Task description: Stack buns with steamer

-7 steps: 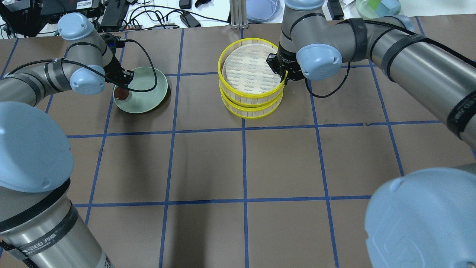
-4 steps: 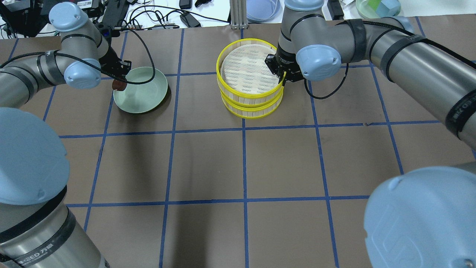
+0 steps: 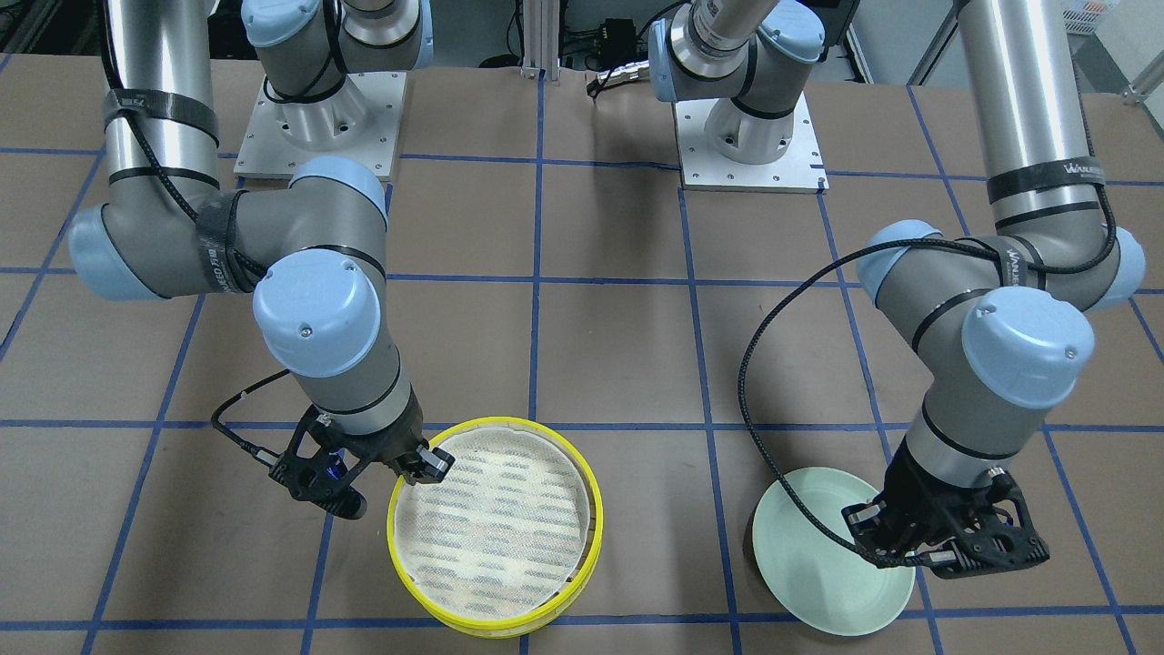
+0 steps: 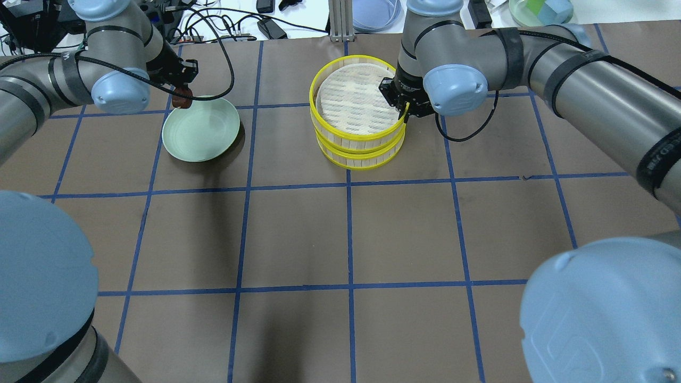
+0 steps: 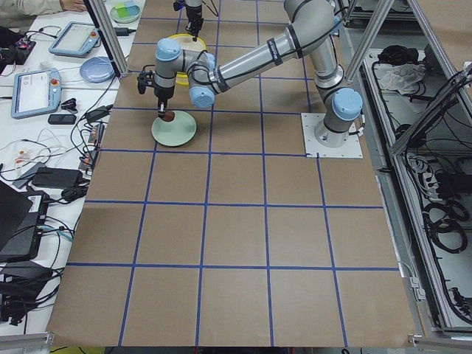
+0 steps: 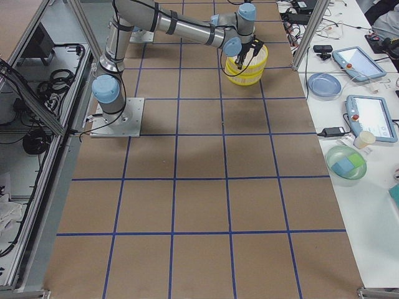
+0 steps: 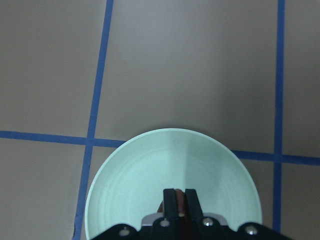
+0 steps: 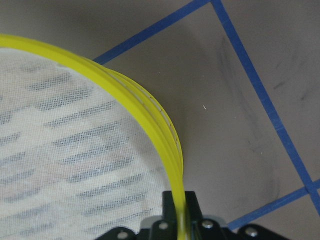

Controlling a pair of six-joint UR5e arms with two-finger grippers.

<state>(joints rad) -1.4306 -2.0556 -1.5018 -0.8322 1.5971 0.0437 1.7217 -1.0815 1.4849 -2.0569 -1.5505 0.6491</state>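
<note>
The left arm (image 3: 1018,91) and the right arm (image 3: 155,55) are silver-grey tubes, with rounded pale-blue caps (image 3: 314,314) on the joints. Black bands go around the tubes — one band (image 3: 1046,170) has white letters, too small to read. A thin black cable (image 3: 742,373) follows each arm down to the black left gripper (image 7: 180,192) and right gripper (image 8: 180,195). Each base sits on a pale square plate (image 3: 791,168) with screws.

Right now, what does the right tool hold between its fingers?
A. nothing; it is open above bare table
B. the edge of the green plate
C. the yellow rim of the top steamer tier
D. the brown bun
C: in the right wrist view the yellow rim of the top steamer tier runs straight between the closed fingers of the right tool.
</note>
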